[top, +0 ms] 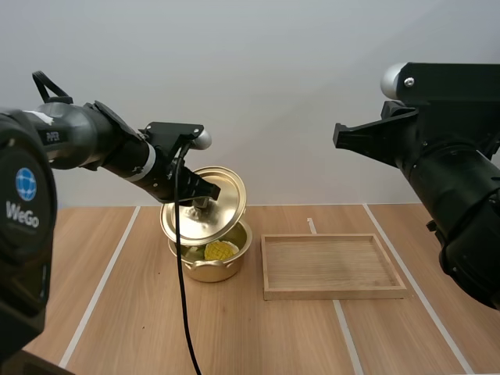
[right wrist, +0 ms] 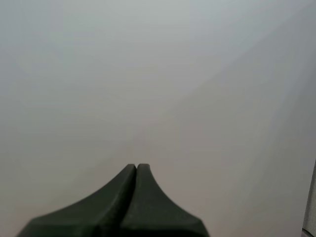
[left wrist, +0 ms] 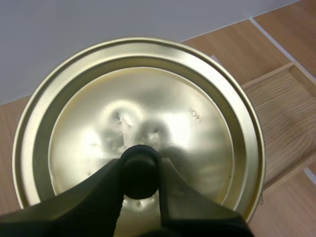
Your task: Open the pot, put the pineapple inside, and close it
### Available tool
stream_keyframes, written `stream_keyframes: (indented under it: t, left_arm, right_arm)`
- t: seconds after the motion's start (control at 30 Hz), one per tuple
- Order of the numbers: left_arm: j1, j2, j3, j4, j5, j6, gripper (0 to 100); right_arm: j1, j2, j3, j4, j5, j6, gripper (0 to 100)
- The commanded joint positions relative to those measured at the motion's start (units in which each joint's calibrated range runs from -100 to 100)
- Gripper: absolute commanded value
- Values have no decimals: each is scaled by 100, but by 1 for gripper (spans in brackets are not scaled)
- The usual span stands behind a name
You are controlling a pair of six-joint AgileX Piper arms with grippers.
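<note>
— Pale wooden table [top: 117, 312], white tape lines [top: 101, 285] across it, a plain grey wall [top: 273, 78] behind. What stands on it, seen from above?
— A gold pot [top: 212, 270] near the far edge, toward the table's left side. A wooden tray [top: 332, 294] lies just beside it, not touching, nearer the middle of the table.
— And the pineapple?
— The pineapple [top: 220, 250] lies inside the pot, yellow, showing under the lid [top: 219, 207]. The lid is tilted over the pot with its low edge down at the rim. Whether they touch, I cannot tell.
— What holds it?
— The left gripper [top: 200, 195], clamped at the lid's centre. The right gripper [top: 339, 135] hangs high above the table's right side.
— From the left wrist?
— The lid's gold top, close up, with two black fingers [left wrist: 94, 202] pinching the dark knob [left wrist: 140, 173] between them. Past the lid's edge are a corner of the tray and table wood with a tape line.
— From the right wrist?
— Grey wall, and that gripper's fingers [right wrist: 98, 212] pressed together as one dark wedge.
</note>
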State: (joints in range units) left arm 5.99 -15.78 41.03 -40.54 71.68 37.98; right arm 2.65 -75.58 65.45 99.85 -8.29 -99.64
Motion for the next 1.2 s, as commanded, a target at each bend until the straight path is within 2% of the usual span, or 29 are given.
stream_keyframes:
  t: [0.0,0.57,0.97,1.17]
  left_arm:
    - [-22,191,11,-84,-126,89,0]
    - [-22,1006,11,-84,-130,419,0]
    - [-22,1231,11,100,-50,536,0]
    - [-28,1242,11,-5,-91,699,0]
  right_arm:
    - [-27,-47,8,15,48,-36,0]
    - [-27,-47,8,15,48,-36,0]
    - [-27,-47,8,15,48,-36,0]
    - [-27,-47,8,15,48,-36,0]
